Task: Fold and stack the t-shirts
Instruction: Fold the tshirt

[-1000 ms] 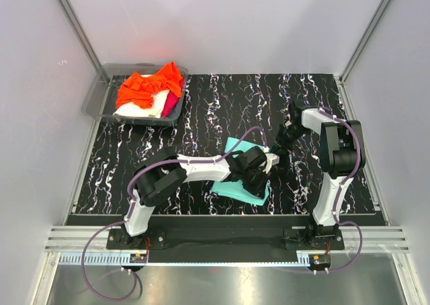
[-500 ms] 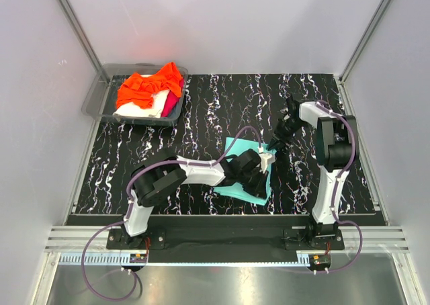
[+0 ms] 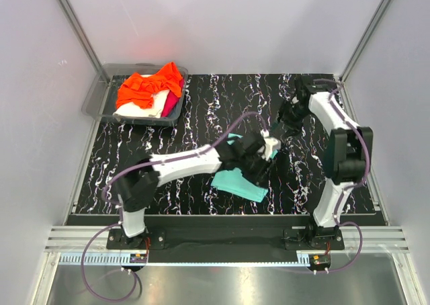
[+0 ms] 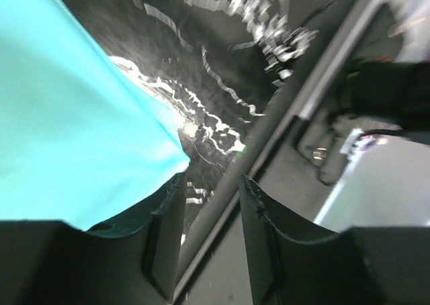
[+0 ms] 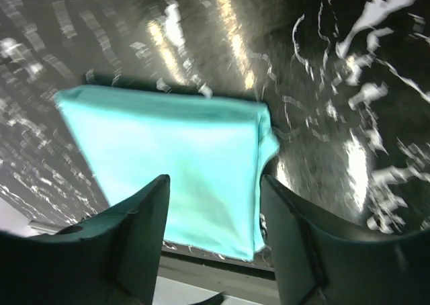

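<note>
Upper left, grey tray (image 3: 95, 98) heaped with shirts (image 3: 149, 86). Centre, folded turquoise t-shirt (image 3: 232, 181), long axis slanting toward lower right, open table (image 3: 201, 110) around. Left gripper (image 4: 211, 181) narrowly parted at its edge, clasping nothing; right gripper (image 5: 215, 184) wide apart, empty, upper right.

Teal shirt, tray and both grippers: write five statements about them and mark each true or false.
1. The teal shirt lies on the table, outside the tray. True.
2. An orange shirt tops the pile in the tray. True.
3. The right gripper clamps the teal shirt. False: it is open and holds nothing.
4. The tray sits at the table's near right corner. False: it is at the far left corner.
5. The left gripper is open. True.
</note>
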